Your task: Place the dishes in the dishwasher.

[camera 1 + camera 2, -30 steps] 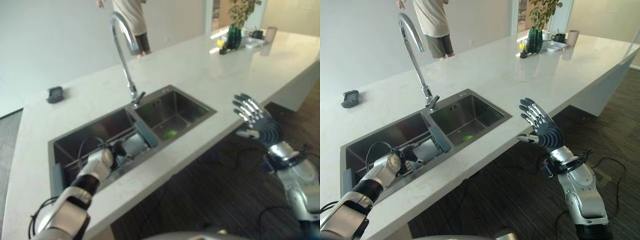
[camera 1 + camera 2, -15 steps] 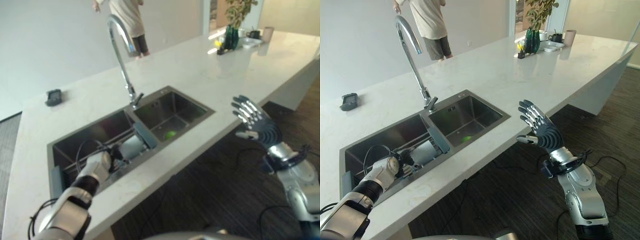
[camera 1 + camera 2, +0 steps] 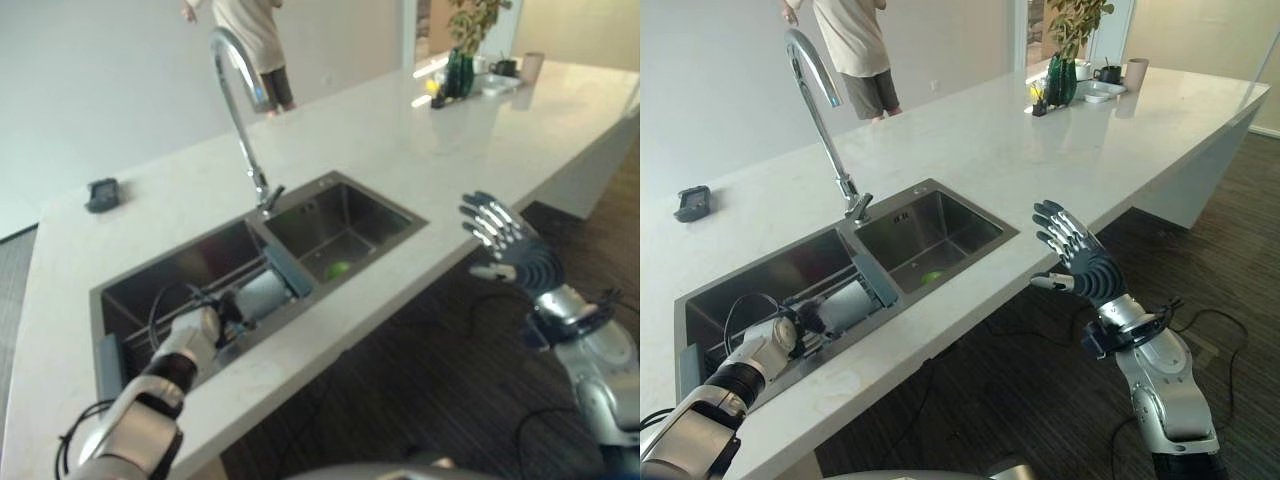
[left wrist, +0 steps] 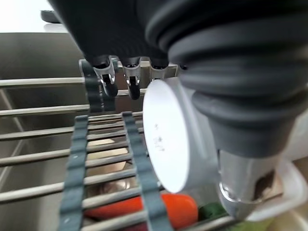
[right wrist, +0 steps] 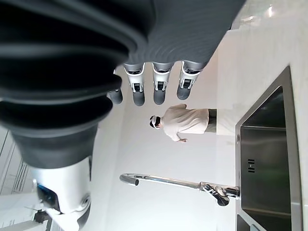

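Note:
A white cup [image 3: 262,293] lies on its side on a wire rack [image 4: 43,125] in the left basin of the steel sink [image 3: 120,285]. My left hand [image 3: 195,331] is down in that basin at the cup's base end. In the left wrist view its fingers [image 4: 120,79] hang open beside the cup [image 4: 168,139] and its thumb [image 4: 243,185] lies along the other side. My right hand [image 3: 1080,262] hangs open in the air, palm facing left, off the counter's near edge and above the floor.
A tall curved faucet [image 3: 238,95] stands behind the sink. A small green thing [image 3: 339,268] lies in the right basin. A dark gadget [image 3: 101,193] sits on the counter at left. A person [image 3: 855,45] stands beyond the counter. Bottles and cups [image 3: 1080,80] crowd the far right.
The whole picture has shifted slightly, so the camera moved. My left hand has stayed at the cup and the right hand has held its raised pose.

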